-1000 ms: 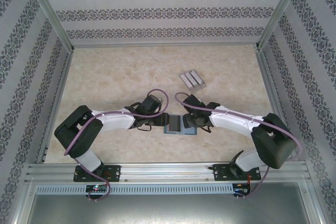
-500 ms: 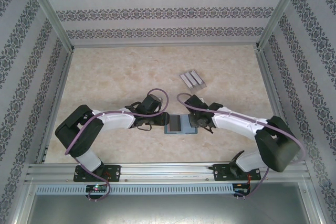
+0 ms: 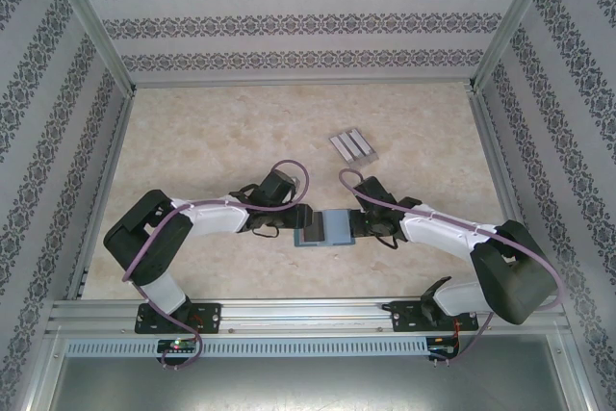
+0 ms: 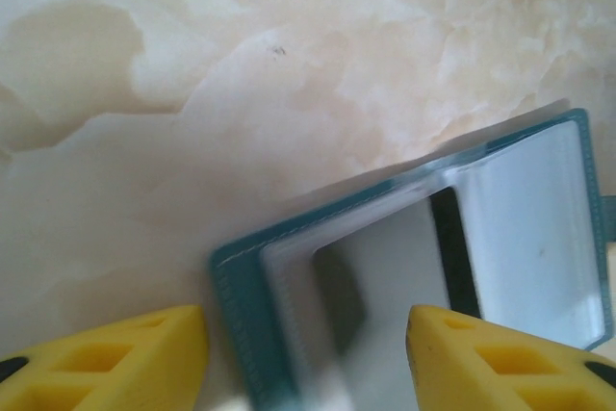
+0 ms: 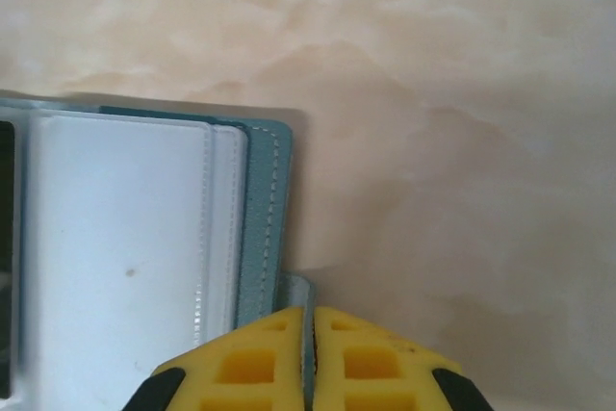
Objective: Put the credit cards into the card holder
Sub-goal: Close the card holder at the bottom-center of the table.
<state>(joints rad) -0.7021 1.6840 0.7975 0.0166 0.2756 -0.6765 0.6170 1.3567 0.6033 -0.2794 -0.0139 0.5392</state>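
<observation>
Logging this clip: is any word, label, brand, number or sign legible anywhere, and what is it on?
No text can be read in these pictures.
On the card holder: plain teal cover and clear pockets, no print visible.
On the left pincer and right pincer: plain yellow tips, no markings.
On the pale grey ribbed piece: too small to tell.
On the wallpaper: ornament only, no letters.

Marbled beige table [image 3: 212,132] is carrying the opened card holder [image 3: 325,228]. A grey ribbed piece [image 3: 352,145] is lying apart, beyond the holder.
</observation>
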